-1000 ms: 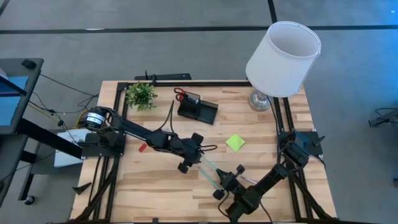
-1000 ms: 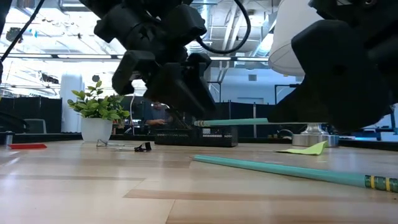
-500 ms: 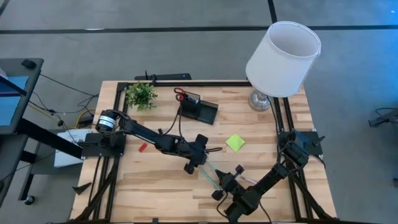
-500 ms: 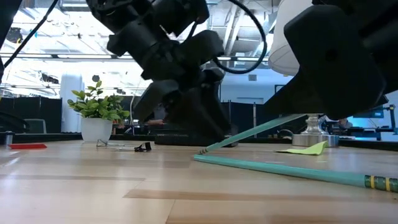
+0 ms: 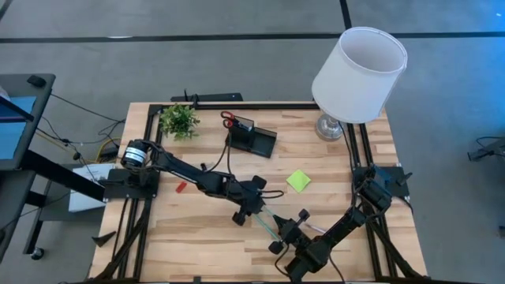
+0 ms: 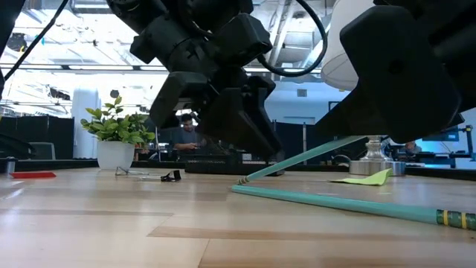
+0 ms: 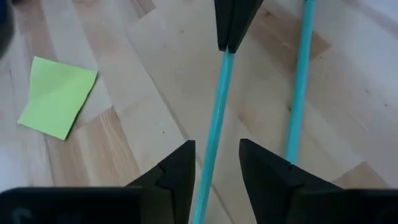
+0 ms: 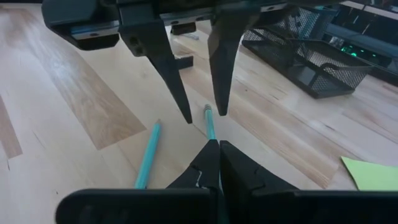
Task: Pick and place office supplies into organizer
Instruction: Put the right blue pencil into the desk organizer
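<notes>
The right hand (image 8: 214, 149) is pinching one end of a raised teal pencil (image 7: 214, 118), whose free tip is sitting between the left hand's (image 7: 216, 165) half-open fingers, which should be squeezing squarely before the right releases.

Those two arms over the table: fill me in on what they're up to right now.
It looks like a handover of a teal pencil. The right claw is shut on one end, holding it tilted with its far tip near the wood. The left claw straddles the same pencil with its fingers open, not yet gripping. A second teal pencil lies flat on the table beside them. The green sticky note lies loose nearby, and the black organizer at the back already holds the red-handled scissors.
</notes>
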Motion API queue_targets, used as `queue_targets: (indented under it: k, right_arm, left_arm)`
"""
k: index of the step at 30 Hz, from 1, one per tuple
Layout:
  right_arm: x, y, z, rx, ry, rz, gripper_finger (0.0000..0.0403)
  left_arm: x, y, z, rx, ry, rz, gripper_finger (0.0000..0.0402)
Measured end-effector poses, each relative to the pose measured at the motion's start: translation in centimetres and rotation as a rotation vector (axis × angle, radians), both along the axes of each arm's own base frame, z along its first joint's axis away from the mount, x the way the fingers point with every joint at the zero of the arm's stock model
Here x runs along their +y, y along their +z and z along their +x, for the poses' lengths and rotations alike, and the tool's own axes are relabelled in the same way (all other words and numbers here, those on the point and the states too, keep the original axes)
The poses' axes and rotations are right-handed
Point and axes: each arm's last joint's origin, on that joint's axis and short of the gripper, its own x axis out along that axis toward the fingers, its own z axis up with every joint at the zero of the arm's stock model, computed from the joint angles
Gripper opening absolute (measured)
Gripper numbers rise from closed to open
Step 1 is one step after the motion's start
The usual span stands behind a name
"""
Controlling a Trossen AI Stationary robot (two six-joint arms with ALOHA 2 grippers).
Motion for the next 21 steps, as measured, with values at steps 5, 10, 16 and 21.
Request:
queue_targets:
  k: [5, 10, 16, 21]
  right_arm:
    - [0.0, 0.0, 0.0, 0.000, 0.000, 0.000, 0.0000]
    - [0.0, 0.0, 0.0, 0.000, 0.000, 0.000, 0.0000]
    - [0.0, 0.0, 0.0, 0.000, 0.000, 0.000, 0.0000]
    - [0.0, 0.0, 0.0, 0.003, 0.000, -0.003, 0.0000]
  left_arm:
    - [0.0, 0.3, 0.2, -0.037, 0.003, -0.001, 0.0161]
    - [-0.2, 0.3, 0.2, -0.040, -0.018, -0.007, 0.0193]
    - [-0.3, 0.6, 0.4, -0.074, -0.013, -0.028, 0.0201]
    - [-0.7, -1.2, 1.1, -0.081, -0.019, -0.048, 0.0201]
